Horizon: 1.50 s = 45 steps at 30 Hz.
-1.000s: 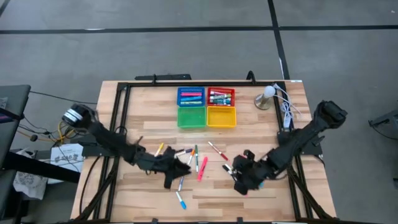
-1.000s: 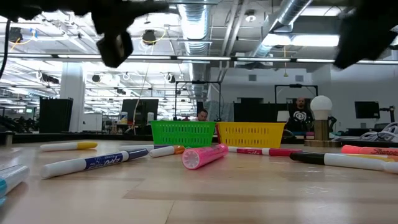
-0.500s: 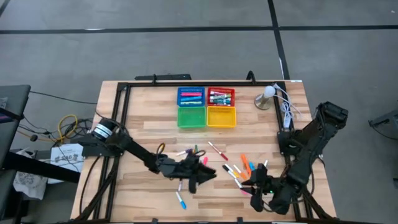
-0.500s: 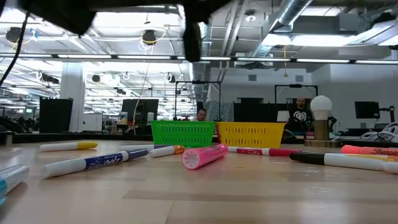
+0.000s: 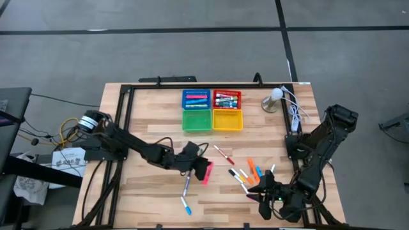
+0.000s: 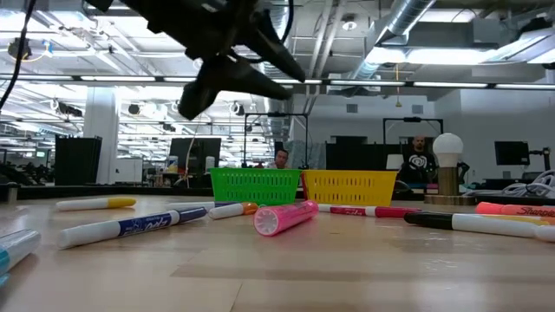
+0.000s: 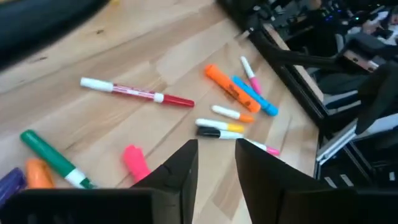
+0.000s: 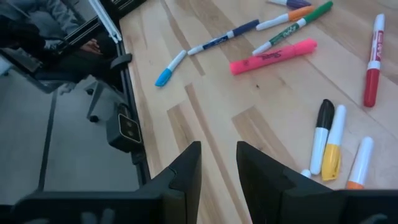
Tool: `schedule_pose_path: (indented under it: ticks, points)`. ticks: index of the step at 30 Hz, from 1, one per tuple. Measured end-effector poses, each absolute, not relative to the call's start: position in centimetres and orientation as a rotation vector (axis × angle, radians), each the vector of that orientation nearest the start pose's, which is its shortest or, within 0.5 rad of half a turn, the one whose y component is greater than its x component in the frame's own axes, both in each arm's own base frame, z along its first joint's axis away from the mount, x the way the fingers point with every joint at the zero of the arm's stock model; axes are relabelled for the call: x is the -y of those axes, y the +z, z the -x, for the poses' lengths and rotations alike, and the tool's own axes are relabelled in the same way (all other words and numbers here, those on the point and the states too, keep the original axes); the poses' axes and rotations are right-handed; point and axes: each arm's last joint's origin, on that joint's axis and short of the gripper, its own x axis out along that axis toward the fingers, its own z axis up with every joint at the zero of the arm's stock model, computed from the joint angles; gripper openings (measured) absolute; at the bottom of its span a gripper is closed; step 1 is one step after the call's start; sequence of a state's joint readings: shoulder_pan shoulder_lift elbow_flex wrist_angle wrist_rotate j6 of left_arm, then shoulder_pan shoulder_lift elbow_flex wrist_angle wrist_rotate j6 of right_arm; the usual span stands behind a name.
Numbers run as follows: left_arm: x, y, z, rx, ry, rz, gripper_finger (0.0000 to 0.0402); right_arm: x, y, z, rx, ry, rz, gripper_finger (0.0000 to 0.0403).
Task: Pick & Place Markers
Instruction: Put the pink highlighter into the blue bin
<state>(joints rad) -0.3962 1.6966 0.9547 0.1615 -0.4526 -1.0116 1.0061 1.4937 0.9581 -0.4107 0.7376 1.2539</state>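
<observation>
Left pincer [image 5: 195, 153] slightly parted, empty, above pink marker [image 5: 207, 172] mid-frame. Right pincer [image 5: 267, 191] lower right, narrowly parted, empty. Risk: nudging crowded markers, rolling off table [image 5: 147, 115].

Overhead, table-level and two wrist views, all on the table [image 5: 153, 108].

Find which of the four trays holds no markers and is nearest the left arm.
The green tray: it is empty like the yellow tray, but sits on the left arm's side. The blue tray and red tray hold markers.
</observation>
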Motion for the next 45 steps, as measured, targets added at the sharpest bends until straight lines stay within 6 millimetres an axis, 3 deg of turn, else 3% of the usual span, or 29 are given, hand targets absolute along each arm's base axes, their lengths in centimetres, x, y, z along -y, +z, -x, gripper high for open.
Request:
schedule_pose_path:
  ticks: [11, 28, 33, 40, 42, 45]
  points:
    - [13.4, 15.5, -34.8, -0.565, 0.333, 0.736, 0.009, -22.6, 22.1, -18.7, -0.625, -0.205, -0.467, 0.0091]
    - [13.6, 14.3, -35.0, -0.613, 0.322, 0.697, 0.0099, -22.3, 22.0, -19.0, -0.624, -0.217, -0.472, 0.0091]
    - [14.0, 15.4, -35.2, -0.645, 0.22, 0.64, 0.0097, -22.2, 22.0, -19.1, -0.627, -0.222, -0.469, 0.0091]
    - [17.0, 18.8, -35.6, -0.821, -0.106, 0.437, 0.0096, -22.2, 21.9, -19.0, -0.658, -0.192, -0.419, 0.0091]
    - [17.6, 19.7, -35.3, -0.876, -0.119, 0.325, 0.0096, -22.3, 21.9, -19.0, -0.681, -0.166, -0.389, 0.0091]
    - [17.2, 20.6, -34.7, -0.944, 0.011, 0.198, 0.0096, -22.3, 21.9, -19.0, -0.689, -0.147, -0.358, 0.0091]
